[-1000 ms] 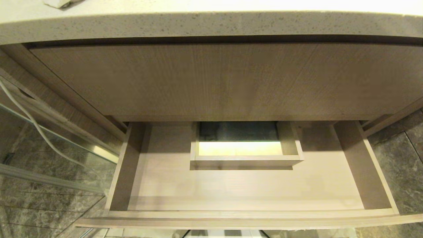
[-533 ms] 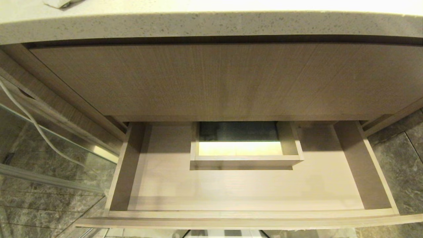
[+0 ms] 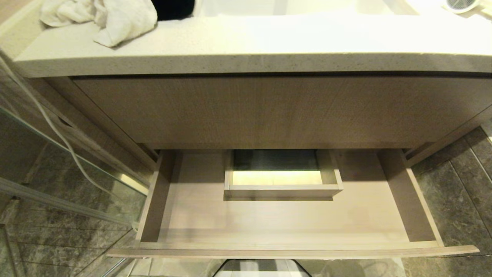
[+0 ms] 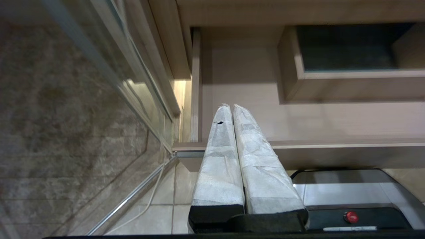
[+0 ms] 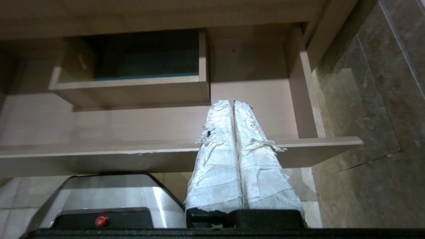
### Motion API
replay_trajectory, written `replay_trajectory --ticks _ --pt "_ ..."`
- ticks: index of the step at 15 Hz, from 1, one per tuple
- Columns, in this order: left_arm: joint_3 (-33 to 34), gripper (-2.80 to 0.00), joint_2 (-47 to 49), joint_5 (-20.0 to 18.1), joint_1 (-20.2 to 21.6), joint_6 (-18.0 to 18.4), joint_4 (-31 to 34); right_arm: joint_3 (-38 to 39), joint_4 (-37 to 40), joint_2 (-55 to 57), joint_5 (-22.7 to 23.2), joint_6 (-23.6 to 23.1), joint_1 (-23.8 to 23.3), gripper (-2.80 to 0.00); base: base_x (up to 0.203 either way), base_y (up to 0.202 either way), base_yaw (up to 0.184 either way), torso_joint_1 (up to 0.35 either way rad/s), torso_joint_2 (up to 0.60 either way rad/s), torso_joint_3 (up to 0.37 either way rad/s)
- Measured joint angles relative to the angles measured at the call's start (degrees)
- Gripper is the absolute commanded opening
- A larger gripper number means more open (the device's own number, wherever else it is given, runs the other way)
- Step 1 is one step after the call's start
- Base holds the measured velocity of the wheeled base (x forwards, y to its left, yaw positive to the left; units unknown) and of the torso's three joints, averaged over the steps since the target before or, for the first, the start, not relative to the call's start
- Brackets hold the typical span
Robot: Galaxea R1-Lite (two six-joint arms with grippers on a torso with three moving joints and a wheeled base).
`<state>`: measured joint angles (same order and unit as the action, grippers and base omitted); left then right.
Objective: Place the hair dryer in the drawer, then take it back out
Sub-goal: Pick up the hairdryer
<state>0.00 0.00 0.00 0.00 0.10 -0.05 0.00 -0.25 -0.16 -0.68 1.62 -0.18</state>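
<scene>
Left claw (image 4: 231, 107) first: two long fingers wrapped in white, papery tape, pressed flat together, nothing between them. It hangs above the drawer's (image 4: 332, 144) front rim, near the front left corner. Right claw (image 5: 232, 103) is its twin, tape frayed and stringy along the edges, fingers sealed tight, gripping nothing, poised above the front rim towards the right end. Below both sits the robot's base (image 5: 109, 196), brushed metal and black, with a small red button.

Out to the drawer (image 3: 292, 252) itself: pulled wide open, broad and shallow, narrow wood-grain front with no handle, pale smooth wood floor inside. At the middle of its back edge stands a rectangular boxed cut-out (image 3: 282, 189), thin wooden walls, dark within with a bright yellow strip. Nothing else lies on the drawer floor.

Above it, a tall grey-brown wood-grain panel (image 3: 269, 111), then a thick speckled stone counter (image 3: 246, 61). A crumpled white towel (image 3: 103, 19), soft and folded, sits at the counter's back left corner. The dryer (image 3: 463, 5) is up at the back right corner, only its round slatted grille and white shell showing. A thin white cord (image 3: 50, 123) trails down the left side past a glass pane (image 3: 23, 154); dark marbled tiles (image 3: 453, 184) cover the floor.
</scene>
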Motion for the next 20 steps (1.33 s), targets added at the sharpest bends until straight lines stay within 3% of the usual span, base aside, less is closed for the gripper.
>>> replay_trajectory --ticks 14,20 --pt "0.0 -2.8 0.0 0.0 0.0 0.0 0.0 0.0 -0.1 0.0 -0.2 1.5 0.0 -2.8 0.0 0.0 0.0 0.365 -0.55 -0.243" --pt "0.0 -2.8 0.0 0.0 0.0 0.0 0.0 0.0 -0.1 0.0 -0.2 1.5 0.1 -2.8 0.0 0.0 0.0 0.224 -0.41 -0.193"
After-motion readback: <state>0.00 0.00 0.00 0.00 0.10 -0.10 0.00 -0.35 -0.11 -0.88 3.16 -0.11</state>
